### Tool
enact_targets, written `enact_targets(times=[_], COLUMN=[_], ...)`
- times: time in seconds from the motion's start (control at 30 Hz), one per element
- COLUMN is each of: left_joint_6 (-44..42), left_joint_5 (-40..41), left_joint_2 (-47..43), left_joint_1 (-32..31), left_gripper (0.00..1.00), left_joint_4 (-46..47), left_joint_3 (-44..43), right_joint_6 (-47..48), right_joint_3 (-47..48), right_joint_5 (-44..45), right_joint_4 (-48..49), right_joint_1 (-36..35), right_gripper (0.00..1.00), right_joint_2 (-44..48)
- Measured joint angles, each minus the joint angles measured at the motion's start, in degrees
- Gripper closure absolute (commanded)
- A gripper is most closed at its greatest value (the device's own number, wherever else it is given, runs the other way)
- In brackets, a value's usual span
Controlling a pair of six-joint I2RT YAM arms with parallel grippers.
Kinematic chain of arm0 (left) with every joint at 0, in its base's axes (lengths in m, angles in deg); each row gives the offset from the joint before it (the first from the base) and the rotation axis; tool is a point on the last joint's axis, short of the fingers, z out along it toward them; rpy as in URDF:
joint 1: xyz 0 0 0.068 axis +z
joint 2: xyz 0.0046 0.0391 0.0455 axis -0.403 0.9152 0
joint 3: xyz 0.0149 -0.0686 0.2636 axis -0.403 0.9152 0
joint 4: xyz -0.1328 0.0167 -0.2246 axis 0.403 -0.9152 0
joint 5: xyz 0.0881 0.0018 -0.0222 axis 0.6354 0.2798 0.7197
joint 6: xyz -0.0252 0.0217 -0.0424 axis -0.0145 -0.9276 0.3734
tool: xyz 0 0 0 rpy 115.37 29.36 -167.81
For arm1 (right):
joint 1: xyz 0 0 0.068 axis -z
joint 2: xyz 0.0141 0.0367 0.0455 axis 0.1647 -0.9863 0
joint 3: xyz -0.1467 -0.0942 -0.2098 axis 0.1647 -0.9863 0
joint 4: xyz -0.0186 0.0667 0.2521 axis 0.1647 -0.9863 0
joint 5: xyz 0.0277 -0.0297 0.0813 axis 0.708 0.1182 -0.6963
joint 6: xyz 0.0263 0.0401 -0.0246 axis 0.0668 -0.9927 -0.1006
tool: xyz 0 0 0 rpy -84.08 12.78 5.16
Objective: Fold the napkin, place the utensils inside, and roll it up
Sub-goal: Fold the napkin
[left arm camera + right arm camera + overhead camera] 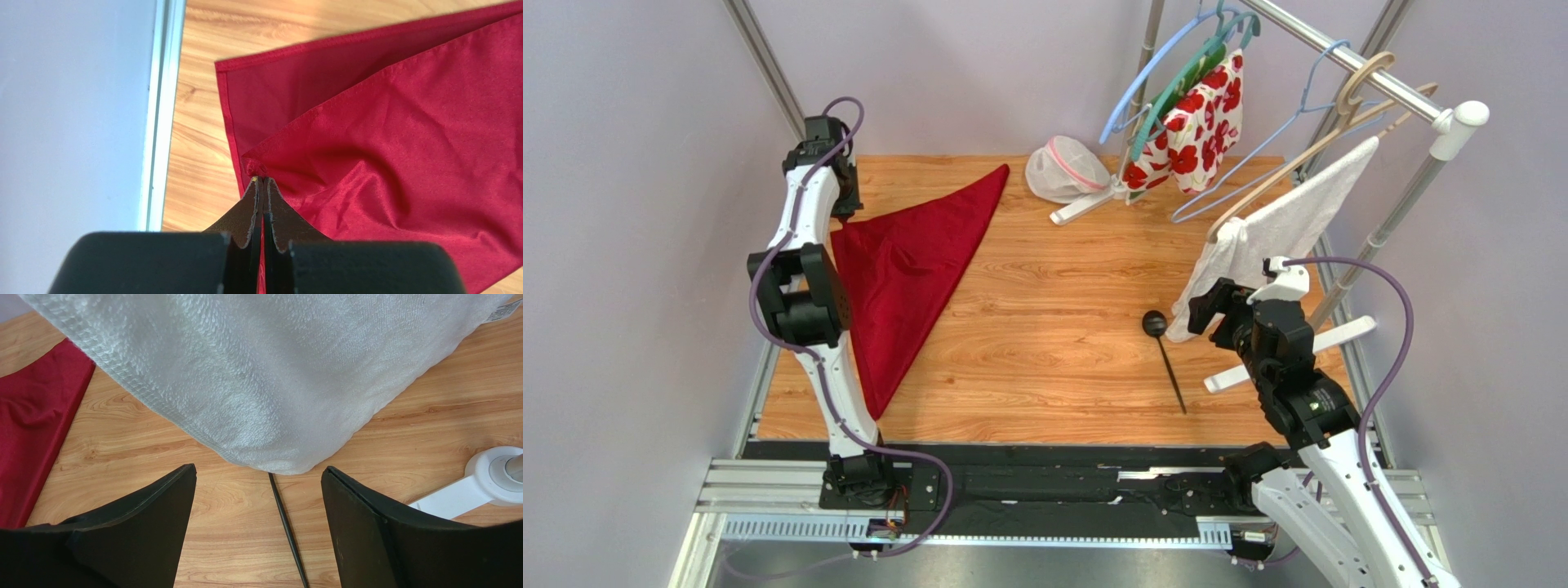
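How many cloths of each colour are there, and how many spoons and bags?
Red napkin: 1
White towel: 1
White and red flowered cloth: 1
Black spoon: 1
White mesh bag: 1
Total: 5

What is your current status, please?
Left gripper shut on folded napkin. Right gripper open, empty. Spoon untouched; white towel hangs beside it.

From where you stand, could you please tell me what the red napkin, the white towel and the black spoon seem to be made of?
Napkin: thin woven cloth, slight sheen; stitched hem, soft creases. White towel: terry, probably cotton; nubby loops. Black spoon: matte, plastic or coated metal; unclear.
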Motion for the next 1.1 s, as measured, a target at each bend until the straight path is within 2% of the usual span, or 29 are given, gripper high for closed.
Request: enact_targets(times=[1.1], left_joint_6=[-1.1], left_joint_5=[0.4], left_joint_2=[7.6], left_joint_1=[1.6], left_gripper=[1.0], left_joint_4=[-1.5], left_joint_3=[-7.2], right_joint_6=[-0.1], right_joint_3=[-0.9], right_joint_5=[0.1], right_joint_4=[1.6], right_joint_1=[0.0], right_gripper=[0.21], right_joint_2=[-4.0])
